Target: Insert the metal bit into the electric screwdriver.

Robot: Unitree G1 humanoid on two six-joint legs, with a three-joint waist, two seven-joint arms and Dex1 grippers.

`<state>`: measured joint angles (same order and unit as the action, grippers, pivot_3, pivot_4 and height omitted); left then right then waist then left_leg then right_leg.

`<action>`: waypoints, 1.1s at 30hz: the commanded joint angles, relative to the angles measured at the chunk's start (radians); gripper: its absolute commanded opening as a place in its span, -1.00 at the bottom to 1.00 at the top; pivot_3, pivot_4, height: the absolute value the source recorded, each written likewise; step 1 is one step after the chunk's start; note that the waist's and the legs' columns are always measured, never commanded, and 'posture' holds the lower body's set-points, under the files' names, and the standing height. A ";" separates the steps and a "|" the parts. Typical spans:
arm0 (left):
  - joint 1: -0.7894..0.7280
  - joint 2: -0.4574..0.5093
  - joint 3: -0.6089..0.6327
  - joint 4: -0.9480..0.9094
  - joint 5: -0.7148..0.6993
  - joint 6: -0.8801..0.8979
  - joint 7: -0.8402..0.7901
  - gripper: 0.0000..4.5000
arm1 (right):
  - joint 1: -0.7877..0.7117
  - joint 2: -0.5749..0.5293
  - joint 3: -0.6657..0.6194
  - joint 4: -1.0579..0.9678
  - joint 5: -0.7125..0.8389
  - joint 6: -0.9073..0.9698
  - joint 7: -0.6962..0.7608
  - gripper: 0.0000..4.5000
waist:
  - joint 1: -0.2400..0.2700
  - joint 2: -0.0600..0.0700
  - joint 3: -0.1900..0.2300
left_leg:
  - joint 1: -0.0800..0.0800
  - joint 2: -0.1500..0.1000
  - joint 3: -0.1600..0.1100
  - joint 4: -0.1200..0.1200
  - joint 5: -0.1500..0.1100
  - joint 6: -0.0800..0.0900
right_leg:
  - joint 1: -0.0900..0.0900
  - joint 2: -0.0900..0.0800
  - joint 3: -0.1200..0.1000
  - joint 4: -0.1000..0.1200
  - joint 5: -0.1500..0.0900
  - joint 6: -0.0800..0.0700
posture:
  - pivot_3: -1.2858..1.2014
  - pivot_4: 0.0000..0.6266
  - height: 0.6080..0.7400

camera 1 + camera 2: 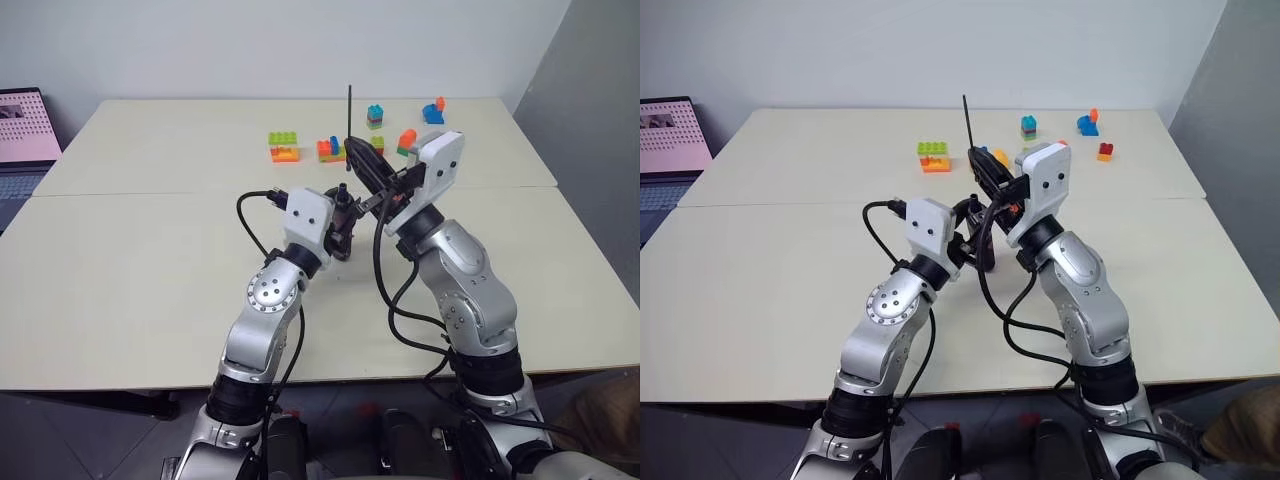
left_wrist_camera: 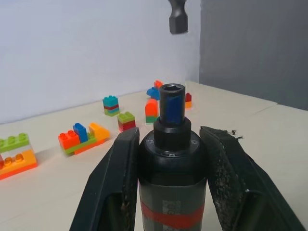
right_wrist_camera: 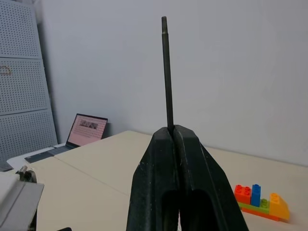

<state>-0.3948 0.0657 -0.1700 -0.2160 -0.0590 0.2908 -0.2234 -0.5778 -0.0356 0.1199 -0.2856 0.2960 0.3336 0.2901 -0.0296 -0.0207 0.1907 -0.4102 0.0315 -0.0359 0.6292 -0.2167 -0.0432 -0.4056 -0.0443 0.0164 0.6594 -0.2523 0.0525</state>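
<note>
Above table, electric screwdriver base cut off; metal bit pinched above foot.

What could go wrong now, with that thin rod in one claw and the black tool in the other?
The metal bit is pinched above its lower end by the right gripper, so it could tilt or slip on contact. The socket of the electric screwdriver, held in the left gripper, is narrow; a small misalignment might miss it.
</note>
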 commanded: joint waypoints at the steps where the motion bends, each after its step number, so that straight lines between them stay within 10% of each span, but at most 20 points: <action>1: -0.022 -0.016 -0.005 -0.025 0.013 -0.044 0.012 -0.28 | -0.026 0.012 -0.012 -0.007 0.014 -0.035 0.014 -1.00 | 0.000 0.000 0.000 | 0.000 0.000 0.000 0.000 0.000 0.000 | 0.000 0.000 0.000 0.000 0.000 0.000 | 0.03 -0.52 1.00; 33: -0.021 -0.010 0.007 -0.031 0.002 -0.029 0.001 -0.28 | 0.037 0.018 -0.005 0.002 0.021 -0.047 0.059 -1.00 | 0.000 0.000 0.000 | 0.000 0.000 0.000 0.000 0.000 0.000 | 0.000 0.000 0.000 0.000 0.000 0.000 | 0.03 -0.52 1.00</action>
<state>-0.3947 0.0590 -0.1686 -0.2106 -0.0499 0.2828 -0.2139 -0.5270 -0.0209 0.1297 -0.2658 0.2987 0.3115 0.3397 -0.0296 -0.0207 0.1907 -0.4104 0.0315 -0.0362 0.6292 -0.2167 -0.0432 -0.4057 -0.0443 0.0161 0.6593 -0.2524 0.0526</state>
